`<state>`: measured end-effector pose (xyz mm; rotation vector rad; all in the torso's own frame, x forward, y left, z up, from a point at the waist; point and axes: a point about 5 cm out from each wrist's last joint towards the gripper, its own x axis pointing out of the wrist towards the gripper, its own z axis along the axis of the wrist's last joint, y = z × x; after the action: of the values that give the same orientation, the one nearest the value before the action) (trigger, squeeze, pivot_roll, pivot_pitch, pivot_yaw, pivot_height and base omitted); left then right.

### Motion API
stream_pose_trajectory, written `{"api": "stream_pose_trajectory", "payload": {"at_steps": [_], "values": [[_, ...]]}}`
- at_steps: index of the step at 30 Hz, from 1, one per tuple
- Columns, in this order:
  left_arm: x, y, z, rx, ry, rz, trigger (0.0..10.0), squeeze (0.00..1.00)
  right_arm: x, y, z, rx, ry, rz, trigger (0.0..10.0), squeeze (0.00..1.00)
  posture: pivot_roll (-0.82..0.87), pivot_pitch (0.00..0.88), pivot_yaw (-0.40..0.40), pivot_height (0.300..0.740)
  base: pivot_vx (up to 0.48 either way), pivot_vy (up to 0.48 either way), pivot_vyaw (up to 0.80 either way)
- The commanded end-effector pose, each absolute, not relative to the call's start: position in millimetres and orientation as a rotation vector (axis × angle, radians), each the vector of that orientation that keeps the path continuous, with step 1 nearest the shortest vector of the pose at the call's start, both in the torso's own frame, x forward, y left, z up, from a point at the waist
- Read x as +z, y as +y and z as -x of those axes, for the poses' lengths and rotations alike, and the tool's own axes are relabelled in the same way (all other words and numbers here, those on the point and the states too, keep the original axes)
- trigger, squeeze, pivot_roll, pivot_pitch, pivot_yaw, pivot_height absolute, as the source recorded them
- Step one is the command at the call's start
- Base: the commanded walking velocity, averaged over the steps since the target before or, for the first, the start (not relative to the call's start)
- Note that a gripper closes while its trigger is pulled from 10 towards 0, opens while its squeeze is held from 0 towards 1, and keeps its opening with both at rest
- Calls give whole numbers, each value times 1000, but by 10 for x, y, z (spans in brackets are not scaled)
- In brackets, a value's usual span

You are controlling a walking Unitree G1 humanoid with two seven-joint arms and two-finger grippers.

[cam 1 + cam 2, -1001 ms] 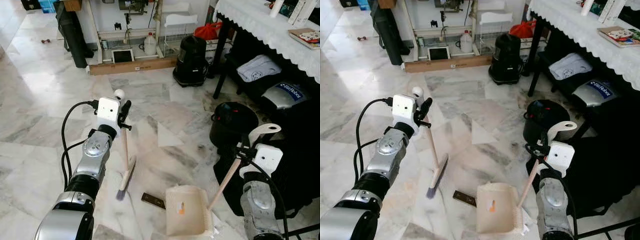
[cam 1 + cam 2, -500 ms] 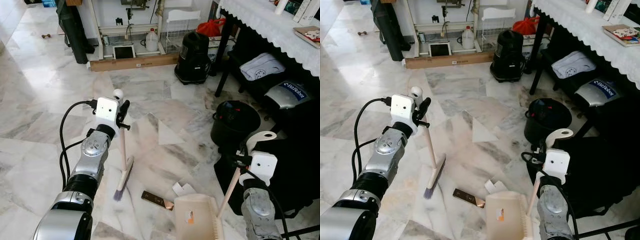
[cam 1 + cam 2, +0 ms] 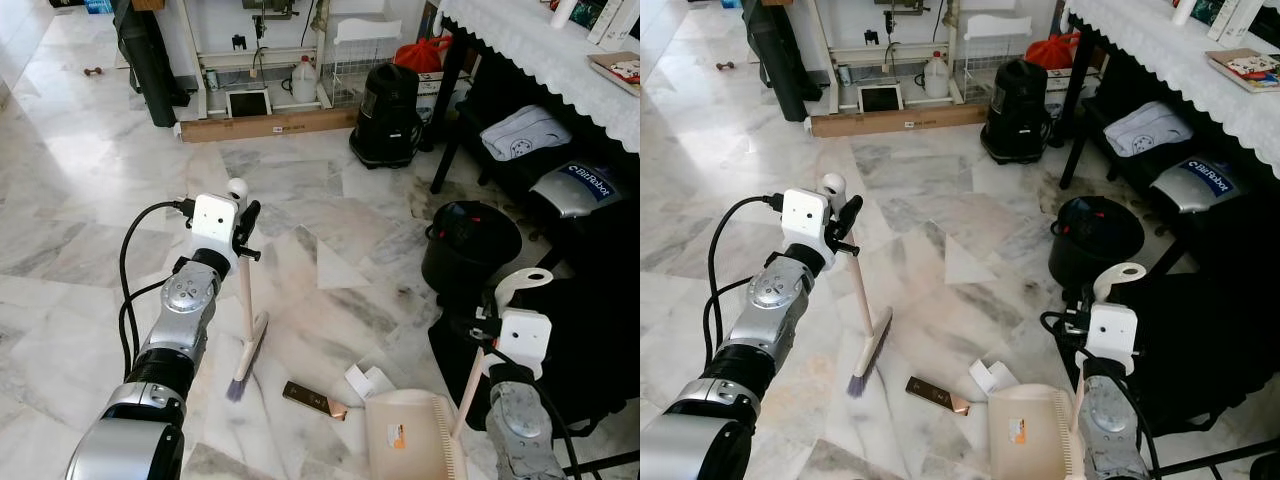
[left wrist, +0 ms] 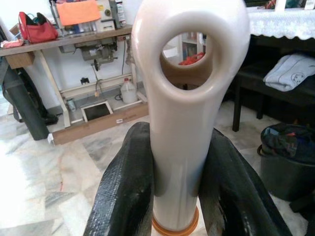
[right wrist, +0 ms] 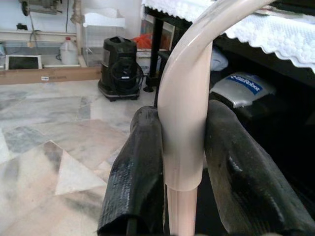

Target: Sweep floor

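Left wrist view: we see the left claw point(image 4: 179, 196) clamped on the cream handle of the broom point(image 4: 189, 98), one black finger on each side; the handle's top ends in an open loop; this close grip is clearer here than from the head.
Right wrist view: the right claw point(image 5: 182, 172) is clamped on the curved cream handle of the dustpan point(image 5: 184, 108), fingers pressed to both sides.
Head views: we see what the wrists hide, the broom's bristle head point(image 3: 250, 355) resting on the marble floor point(image 3: 100, 190) and the dustpan's tray point(image 3: 410, 445) lying flat on the floor near the lower edge.
Left arm: raised and bent forward, silver, its white wrist block uppermost; the broom hangs down from the claw, nearly upright, its head tilted.
Right arm: low on the right, forearm pointing up; the dustpan handle slants down from the claw to the tray.
Debris: we count two pieces; one dark flat bar point(image 3: 314, 399) lies between the broom head and the tray, apart from both; one white scrap of paper point(image 3: 369, 381) lies just beside the tray's far edge.
Tools: one broom, one dustpan.
Nearby: one black bucket point(image 3: 470, 245) beside the counter point(image 3: 540, 50) with the white lace cloth; one black vacuum cleaner point(image 3: 386, 117) further back; one long brown box point(image 3: 265, 126) along the far wall.
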<state>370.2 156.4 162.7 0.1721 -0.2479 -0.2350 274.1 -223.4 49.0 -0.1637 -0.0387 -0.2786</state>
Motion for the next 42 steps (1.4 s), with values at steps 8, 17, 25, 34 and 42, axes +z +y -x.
{"api": "stream_pose_trajectory", "payload": {"at_steps": [8, 17, 25, 34, 42], "values": [[1802, 1573, -3721, -242, -312, -199, 10000, 0, 661, -2208, -2866, -286, -133, 150, 10000, 0, 77, 123, -13, 740, 0, 0, 0], [1801, 1559, -3716, -249, -314, -198, 10000, 0, 733, -2203, -2941, -281, -163, 149, 10000, 0, 78, 119, -10, 740, 0, 0, 0], [1813, 1578, -3704, -256, -318, -214, 10000, 0, 653, -2180, -2937, -290, -137, 141, 10000, 0, 101, 116, 11, 740, 0, 0, 0], [1818, 1611, -3682, -268, -315, -229, 10000, 0, 386, -2100, -2826, -294, -21, 130, 10000, 0, 123, 116, 20, 740, 0, 0, 0], [1737, 1617, -3677, -301, -260, -247, 10000, 0, 252, -2078, -2748, -299, 36, 136, 10000, 0, 126, 122, 31, 740, 0, 0, 0]]}}
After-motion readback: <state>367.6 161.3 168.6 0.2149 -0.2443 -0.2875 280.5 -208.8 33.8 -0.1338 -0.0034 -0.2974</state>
